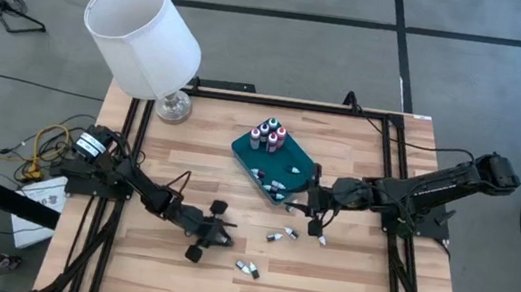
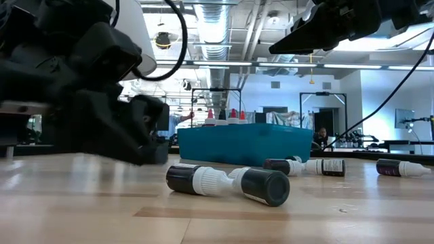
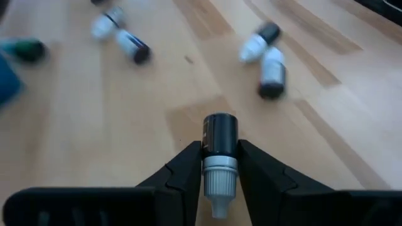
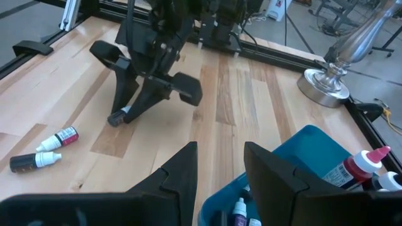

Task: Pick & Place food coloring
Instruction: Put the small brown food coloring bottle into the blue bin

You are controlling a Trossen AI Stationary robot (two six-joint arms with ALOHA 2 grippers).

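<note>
Several small food coloring bottles stand and lie in a teal tray (image 1: 243, 148). More lie on the wood table: two (image 2: 227, 181) near the front, two (image 1: 281, 236) near the middle and two (image 1: 321, 238) under the right arm. My left gripper (image 1: 219, 229) sits low over the table left of centre, shut on a dark-bodied bottle (image 3: 220, 135) with a whitish cap. My right gripper (image 4: 220, 166) hangs open above the tray's near right corner (image 4: 301, 157), with nothing between its fingers. My left gripper pinches the bottle between its two fingers at the neck and whitish cap (image 3: 219, 168). The fingers slant down from the table's left side and lie along the bottle. The cap points back toward the wrist and the dark bottom end (image 3: 220, 122) points away, low at the tabletop.
A white-shaded lamp (image 1: 144, 35) on a metal base (image 4: 326, 85) stands at the far left corner. A black frame (image 1: 396, 154) runs along the table's edges. Bare wood lies between the left gripper and the tray.
</note>
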